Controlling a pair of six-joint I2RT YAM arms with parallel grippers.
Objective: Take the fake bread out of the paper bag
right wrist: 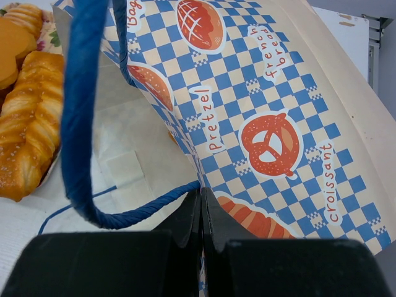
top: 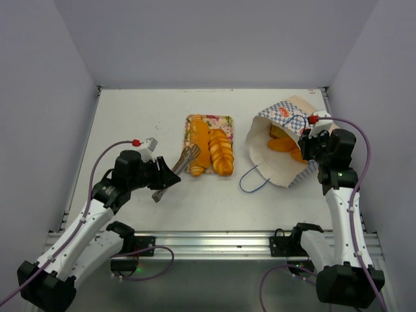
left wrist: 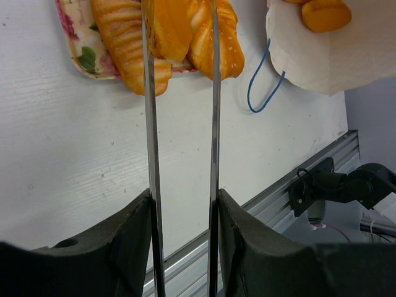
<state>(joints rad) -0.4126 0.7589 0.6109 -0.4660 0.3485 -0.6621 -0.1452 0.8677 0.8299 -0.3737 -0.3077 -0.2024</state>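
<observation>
Mid-unloading: my right end effector clenches the paper bag; my left end effector, grasping tongs, should next swing to 3 o'clock for the fake bread.

The bag is matt paper, pinched in the right fingers, with a rough blue cord just beside them. The bread past the left fingers looks shiny and smooth. The tongs between those matt black fingers are shiny metal. The surface is matt white.
</observation>
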